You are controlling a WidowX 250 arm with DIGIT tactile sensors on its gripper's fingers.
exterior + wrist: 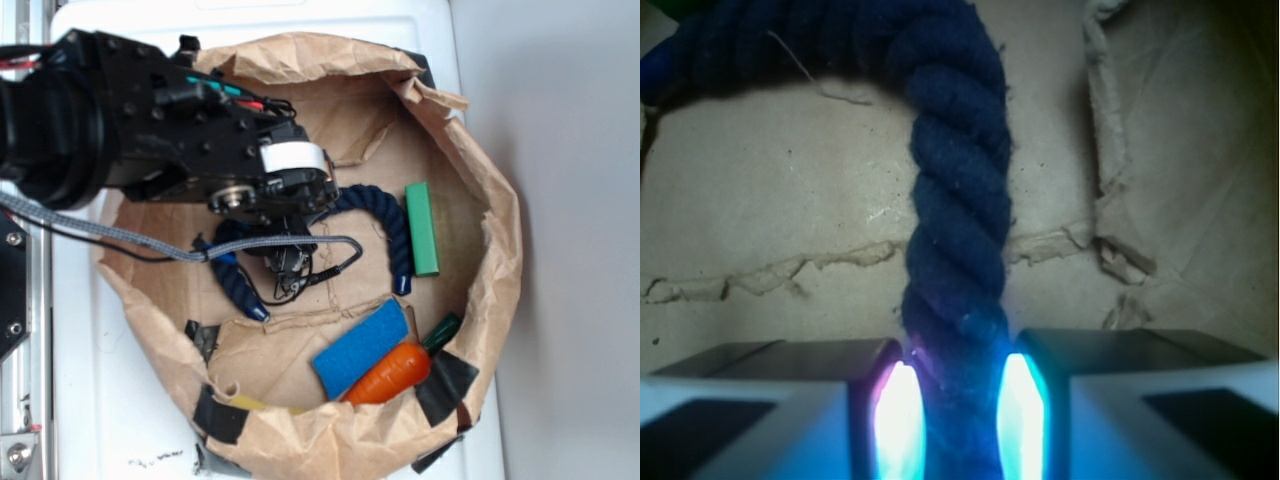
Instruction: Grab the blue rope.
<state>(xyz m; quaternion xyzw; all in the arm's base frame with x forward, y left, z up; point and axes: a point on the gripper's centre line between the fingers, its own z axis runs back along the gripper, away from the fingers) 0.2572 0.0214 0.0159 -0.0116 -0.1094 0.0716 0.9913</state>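
The blue rope lies bent in a U on the brown paper floor of the bag, its two glossy ends pointing toward the front. The black arm reaches in from the left and covers the middle of the rope. In the wrist view the rope runs straight down between the two lit pads. My gripper is shut on it, both pads pressed against its twisted sides. In the exterior view the gripper sits low over the rope's middle.
The crumpled paper bag wall rings the work area. A green block lies right of the rope. A lighter-blue flat block and an orange carrot lie at the front. A grey braided cable trails from the arm.
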